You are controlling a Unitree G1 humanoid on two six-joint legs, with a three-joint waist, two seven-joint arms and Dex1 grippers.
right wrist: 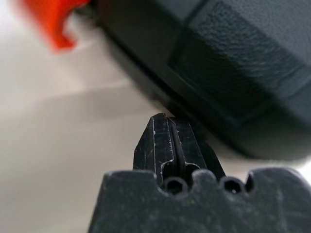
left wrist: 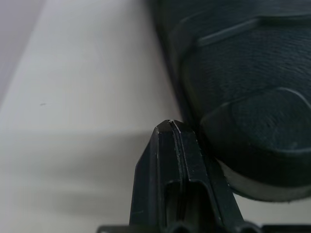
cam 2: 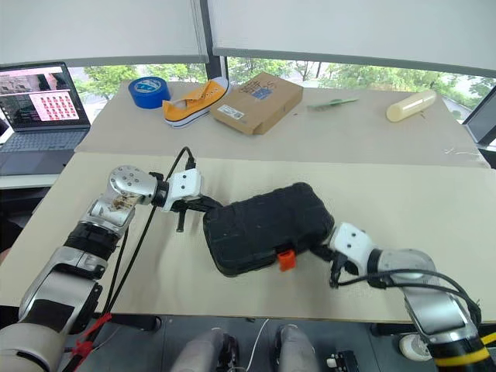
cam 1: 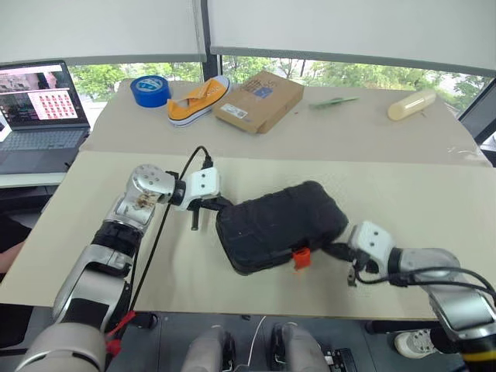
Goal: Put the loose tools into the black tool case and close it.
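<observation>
We have both clenched claws, left claw (cam 1: pixel 221 203) and right claw (cam 1: pixel 341 252), bracketing the closed tool case (cam 1: pixel 279 225); uneven pushing could skid it off the counter (cam 1: pixel 116 225).

Black moulded-plastic tool case (cam 1: pixel 280 225): matt, pebbled grain on the shell, with a smooth glossy orange plastic latch (cam 1: pixel 301 257). Pale beige tabletop (cam 1: pixel 232 294): smooth, matt. Brown cardboard box (cam 1: pixel 260 101): dull paper finish.

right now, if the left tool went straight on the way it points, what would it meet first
Most likely the black tool case. The left tool, shut, points at the case's near end and sits right beside it; whether they already touch is unclear.
</observation>
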